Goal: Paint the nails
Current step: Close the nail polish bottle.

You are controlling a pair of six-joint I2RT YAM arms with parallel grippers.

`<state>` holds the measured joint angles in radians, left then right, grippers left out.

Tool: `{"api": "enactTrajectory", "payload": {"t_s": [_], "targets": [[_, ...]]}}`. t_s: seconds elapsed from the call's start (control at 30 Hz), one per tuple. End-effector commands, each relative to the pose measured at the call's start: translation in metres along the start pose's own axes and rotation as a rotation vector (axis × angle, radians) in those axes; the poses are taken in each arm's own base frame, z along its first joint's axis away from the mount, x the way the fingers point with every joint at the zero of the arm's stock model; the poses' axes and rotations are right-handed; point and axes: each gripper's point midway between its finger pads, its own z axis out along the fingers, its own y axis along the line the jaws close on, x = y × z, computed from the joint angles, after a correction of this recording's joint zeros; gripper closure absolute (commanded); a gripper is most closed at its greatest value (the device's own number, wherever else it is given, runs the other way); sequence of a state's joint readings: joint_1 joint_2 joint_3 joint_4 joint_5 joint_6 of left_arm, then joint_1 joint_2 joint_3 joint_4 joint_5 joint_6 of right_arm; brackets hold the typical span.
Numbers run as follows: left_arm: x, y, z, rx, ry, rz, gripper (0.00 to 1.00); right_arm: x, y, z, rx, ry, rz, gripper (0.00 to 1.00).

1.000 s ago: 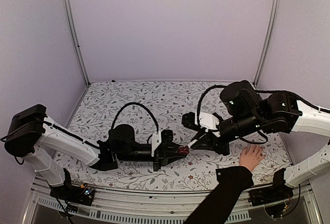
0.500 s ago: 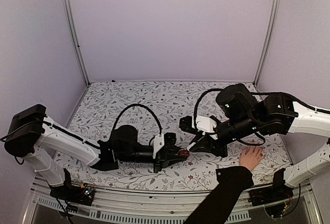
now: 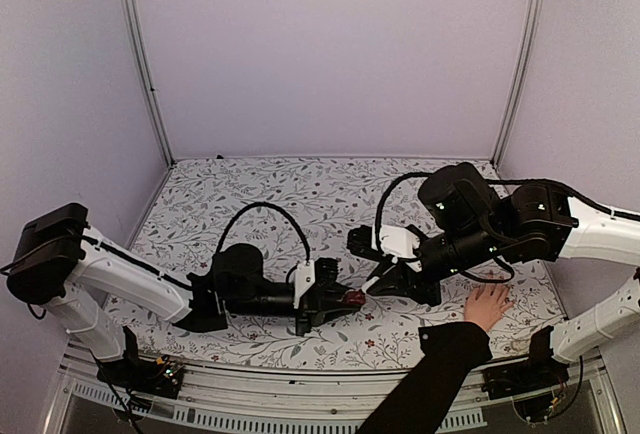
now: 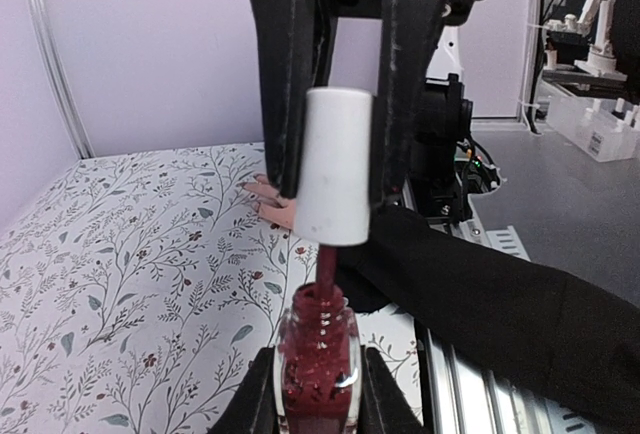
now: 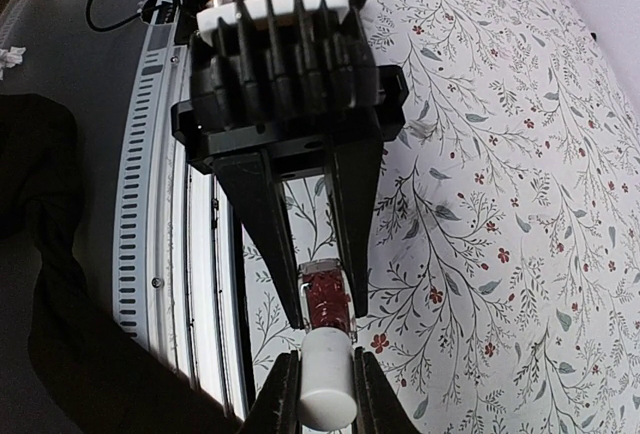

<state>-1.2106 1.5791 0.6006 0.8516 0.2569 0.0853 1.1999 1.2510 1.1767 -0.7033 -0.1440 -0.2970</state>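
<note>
My left gripper point(image 4: 318, 392) is shut on a small dark-red bottle point(image 4: 318, 364), held on its side well above the table. My right gripper point(image 5: 328, 391) is shut on the white cap point(image 5: 328, 379) just above that bottle point(image 5: 327, 299). The cap's brush stem point(image 4: 328, 269) reaches into the bottle's open neck. In the top view the bottle point(image 3: 353, 297) sits between the two grippers at the front middle. A light-skinned hand point(image 3: 488, 306) with a black sleeve point(image 3: 430, 379) lies flat at the front right, apart from both grippers. Its nails are too small to make out.
The table has a floral cloth point(image 3: 280, 194) and pale walls on three sides. A metal rail point(image 3: 300, 399) runs along the front edge. The sleeved forearm point(image 4: 490, 289) crosses the front edge, right of the middle.
The right gripper with the cap has hardly moved. The left gripper with the bottle has dipped slightly. The hand has stayed put.
</note>
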Motion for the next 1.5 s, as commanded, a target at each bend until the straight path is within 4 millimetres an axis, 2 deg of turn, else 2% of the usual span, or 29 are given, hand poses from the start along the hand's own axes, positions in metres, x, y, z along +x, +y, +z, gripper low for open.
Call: {"api": "enactTrajectory", "payload": {"t_s": [0.0,0.2,0.33,0.53,0.97,1.13,1.33,1.47], "targets": [[-0.027,-0.005,-0.005,0.006,-0.093,0.021,1.00,0.002,0.004,-0.001,-0.005,0.003,-0.015,1.00],[-0.029,-0.006,-0.008,0.013,-0.108,0.022,1.00,0.003,0.003,-0.003,0.005,0.003,-0.013,1.00],[-0.028,-0.008,-0.003,0.026,-0.089,0.038,1.00,0.002,0.003,-0.002,0.004,-0.001,-0.014,1.00],[-0.037,-0.006,0.003,0.019,-0.089,0.057,1.00,0.000,0.008,0.005,-0.030,0.003,-0.009,1.00],[-0.054,-0.007,0.003,0.007,-0.110,0.093,1.00,0.005,0.003,0.016,-0.009,0.045,0.004,1.00],[-0.059,0.004,0.001,-0.058,-0.122,0.086,1.00,0.003,-0.002,0.020,0.011,0.059,0.027,0.98],[-0.058,0.025,-0.001,-0.181,-0.129,0.056,1.00,-0.012,-0.013,0.017,0.062,0.034,0.067,0.90],[-0.059,0.028,-0.001,-0.195,-0.132,0.056,1.00,-0.016,-0.015,0.014,0.069,0.027,0.080,0.78]]}}
